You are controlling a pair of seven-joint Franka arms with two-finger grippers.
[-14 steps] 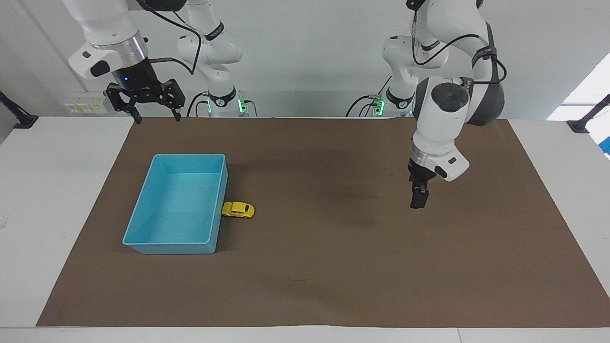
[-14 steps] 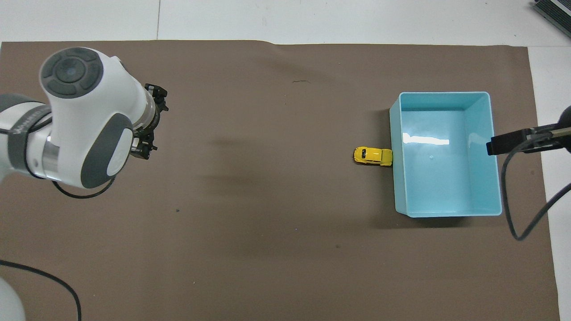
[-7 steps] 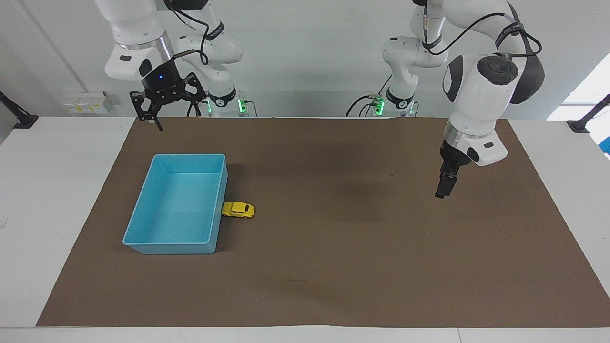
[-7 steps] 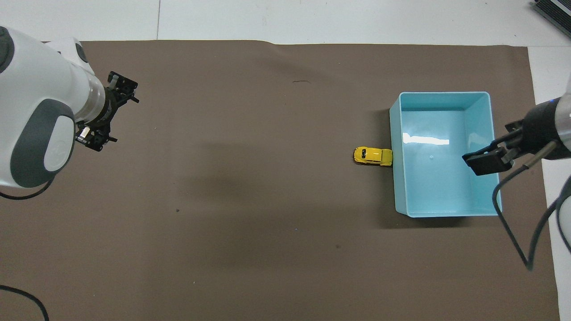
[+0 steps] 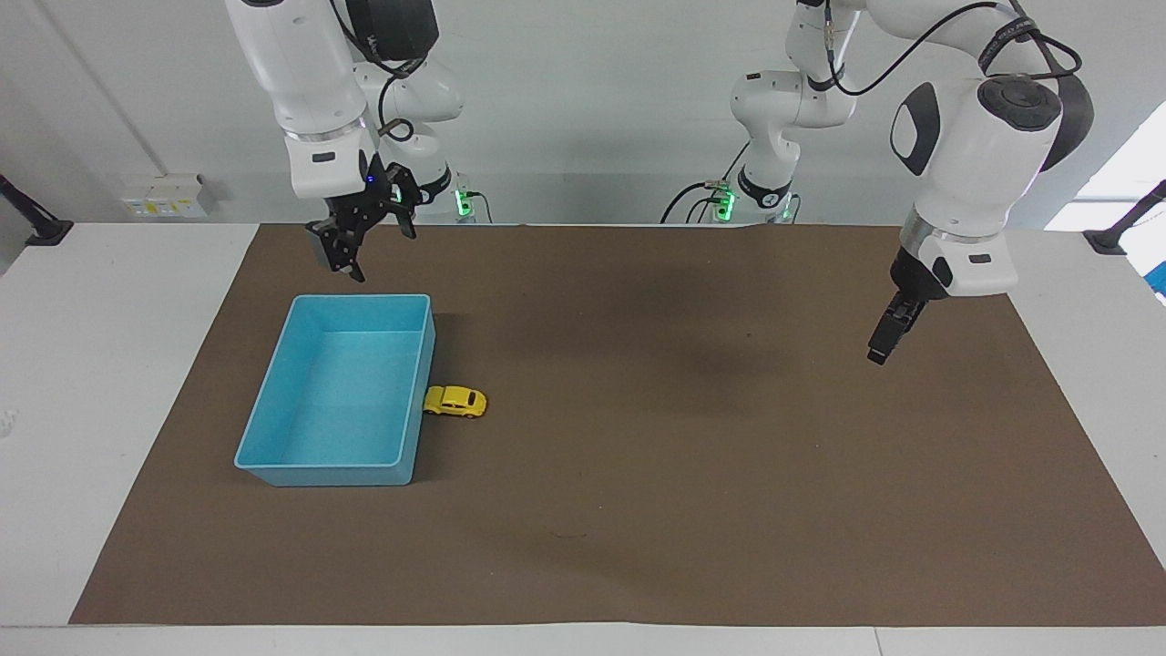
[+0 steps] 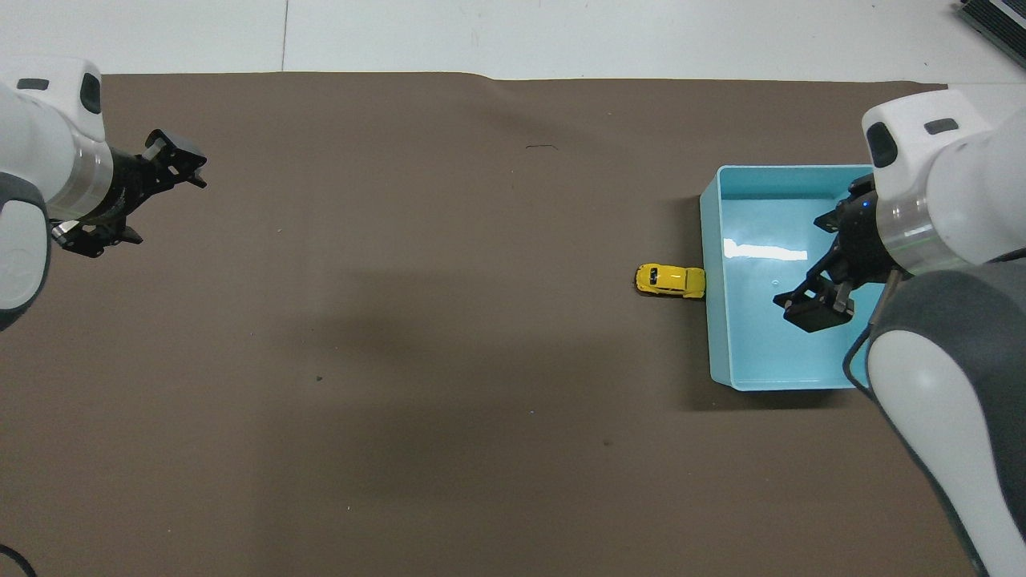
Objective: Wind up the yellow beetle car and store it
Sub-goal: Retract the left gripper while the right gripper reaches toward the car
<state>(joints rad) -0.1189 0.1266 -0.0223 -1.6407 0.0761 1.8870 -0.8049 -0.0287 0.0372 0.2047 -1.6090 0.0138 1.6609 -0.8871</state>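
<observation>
Overhead puts right gripper inside blue bin; facing view shows it up in the air above the bin's robot-side rim. Jaws spread, holding nothing. Left gripper spread too, empty, over bare brown mat. Yellow beetle car on mat, touching bin's outer wall, below and to one side of right gripper, well apart from left

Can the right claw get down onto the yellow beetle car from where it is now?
Probably yes. The right claw, open, hangs over the blue bin; the yellow beetle car sits uncovered against the bin's wall, which may crowd one finger.
</observation>
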